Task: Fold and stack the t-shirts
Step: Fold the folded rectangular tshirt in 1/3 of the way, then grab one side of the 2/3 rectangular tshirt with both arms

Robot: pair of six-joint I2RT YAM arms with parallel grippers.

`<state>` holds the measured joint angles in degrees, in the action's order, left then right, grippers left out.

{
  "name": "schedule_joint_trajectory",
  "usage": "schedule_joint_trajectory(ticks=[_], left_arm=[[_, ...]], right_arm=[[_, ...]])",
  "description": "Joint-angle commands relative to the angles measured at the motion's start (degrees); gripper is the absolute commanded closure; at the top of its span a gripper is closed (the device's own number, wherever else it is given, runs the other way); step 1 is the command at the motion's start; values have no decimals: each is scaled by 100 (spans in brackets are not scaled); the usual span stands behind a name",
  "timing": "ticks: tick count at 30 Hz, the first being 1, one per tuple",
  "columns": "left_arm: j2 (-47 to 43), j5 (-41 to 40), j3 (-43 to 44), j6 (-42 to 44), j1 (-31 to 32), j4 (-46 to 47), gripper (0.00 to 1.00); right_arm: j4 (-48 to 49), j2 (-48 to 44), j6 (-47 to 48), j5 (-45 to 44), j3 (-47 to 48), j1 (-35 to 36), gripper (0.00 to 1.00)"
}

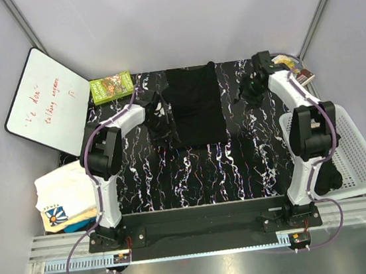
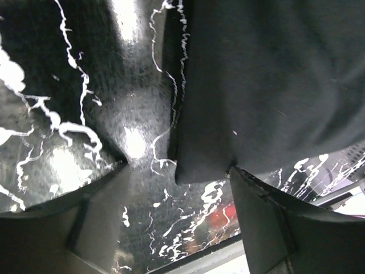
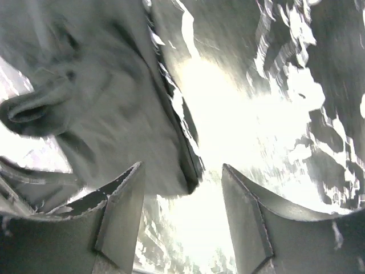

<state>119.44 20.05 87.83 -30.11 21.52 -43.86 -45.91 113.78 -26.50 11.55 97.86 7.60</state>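
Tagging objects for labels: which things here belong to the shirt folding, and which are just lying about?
Job:
black t-shirt
white t-shirts

Lying about:
whiteboard
green box
white basket

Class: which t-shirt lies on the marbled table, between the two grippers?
The plain black t-shirt, laid flat there. The white printed t-shirt is heaped left of the table; dark cloth sits in the basket.
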Motion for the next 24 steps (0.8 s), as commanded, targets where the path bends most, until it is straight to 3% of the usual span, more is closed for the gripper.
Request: schedule_joint_trajectory(ticks=[1,4,5,8,15,17,19,20,21,23,24], left_arm=[[80,306,-56,-48,2,316,37],[159,367,-117,-57,2,395,60],[168,385,-143,-83,2,404,78],[211,403,-205,-144,2,483,100],[211,482,-346,-294,10,703,100],[194,491,-372,-329,10,756,100],[185,526,-390,-355,19,791,100],[150,535,-424,-355,19,791,100],[124,543,-434,-347,36,791,100],[-60,508,-582,-329,45,791,100],[-157,508,-661,-320,54,791,100]], right_arm=[[257,-426,-399,996,-1109,-21,37],[844,-453,-803,1637,-1945,-13,37],[977,-427,-882,1805,-2208,5,37],[1155,-181,-1015,2175,-2272,128,37],[1329,224,-1050,2071,-2157,532,37],[1409,276,-1059,2027,-2175,550,42],[1602,338,-998,2114,-2228,568,54],[1629,408,-989,2175,-2237,568,77],[1612,426,-980,2324,-2237,568,87],[1612,322,-997,2413,-2350,585,100],[1594,225,-980,2387,-2412,594,100]])
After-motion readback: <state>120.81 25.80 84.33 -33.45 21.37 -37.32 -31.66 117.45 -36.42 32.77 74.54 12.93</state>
